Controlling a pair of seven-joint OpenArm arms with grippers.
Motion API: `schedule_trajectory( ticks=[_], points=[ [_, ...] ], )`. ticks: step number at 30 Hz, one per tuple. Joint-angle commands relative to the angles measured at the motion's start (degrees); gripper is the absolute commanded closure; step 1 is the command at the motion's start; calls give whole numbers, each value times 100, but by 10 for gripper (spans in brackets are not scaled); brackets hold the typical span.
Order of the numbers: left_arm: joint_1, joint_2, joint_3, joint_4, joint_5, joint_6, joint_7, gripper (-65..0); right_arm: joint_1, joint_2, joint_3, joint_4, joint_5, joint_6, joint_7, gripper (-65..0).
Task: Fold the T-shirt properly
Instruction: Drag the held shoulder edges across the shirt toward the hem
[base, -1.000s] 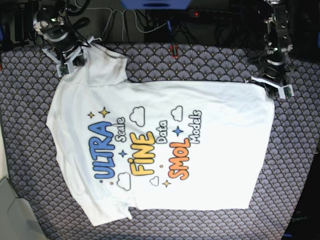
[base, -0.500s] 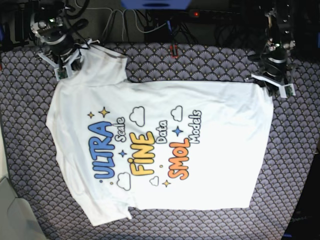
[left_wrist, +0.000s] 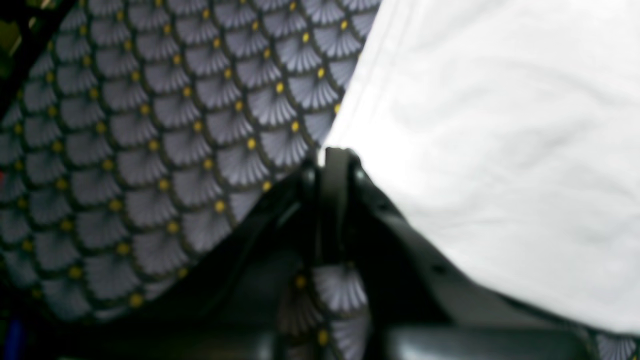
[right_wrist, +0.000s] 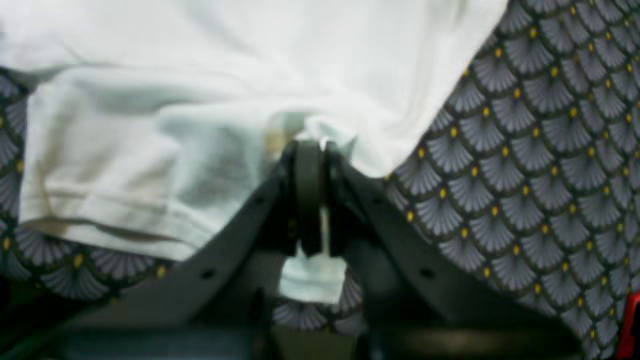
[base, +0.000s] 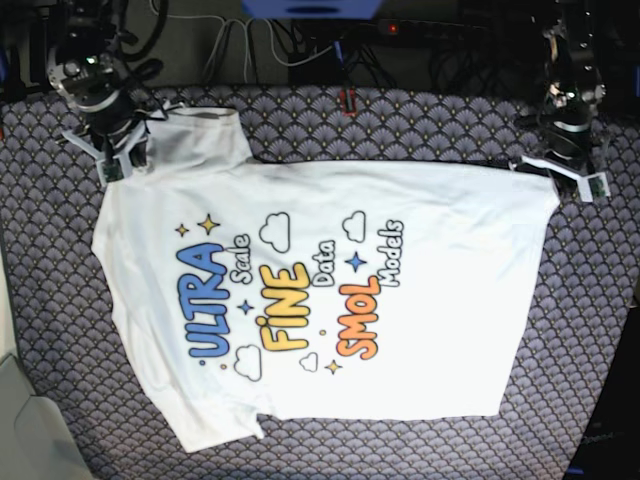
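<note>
The white T-shirt (base: 320, 290) is spread out with its far edge held up off the table, print side up, with "ULTRA", "FINE" and "SMOL" showing. My right gripper (base: 118, 160), at the far left of the base view, is shut on the sleeve and shoulder fabric; the right wrist view shows its tips (right_wrist: 310, 147) pinching bunched white cloth (right_wrist: 225, 75). My left gripper (base: 562, 178), at the far right, is shut on the hem corner; in the left wrist view its tips (left_wrist: 334, 155) meet at the very corner of the cloth (left_wrist: 490, 125).
The table is covered by a dark fan-patterned cloth (base: 430, 125). Cables and a power strip (base: 400, 30) run along the far edge. A small red item (base: 347, 100) lies near the back. A grey object (base: 20, 420) sits at the front left.
Both grippers have moved outward, the right arm toward the view's left and the left arm toward its right. The shirt's far edge is pulled straighter and the hem corner sits further right.
</note>
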Motion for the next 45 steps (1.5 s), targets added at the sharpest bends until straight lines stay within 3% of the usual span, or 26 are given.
schedule_trajectory(
  ticks=[1, 12, 17, 21, 32, 45],
  points=[
    [-36, -92, -29, 98, 17, -1, -116, -5, 80, 113, 21, 112, 36, -30, 138, 0],
    [-740, -277, 24, 36, 26, -1, -72, -5, 704, 307, -5, 77, 27, -30, 24, 0],
    [-1241, -251, 24, 36, 263, -1, 631, -5, 1284, 500, -40, 68, 27, -30, -539, 0],
    [-1627, -145, 24, 28, 544, -1, 816, -5, 1741, 667, -110, 15, 27, -30, -750, 0],
    [-2551, -145, 314, -676, 1327, -1, 789, -5, 2919, 1159, -559, -1436, 27, -30, -811, 0],
    [-3605, -136, 815, -1827, 1775, -1, 772, -5, 4343, 1344, -1174, -2939, 27, -30, -794, 0]
  ],
)
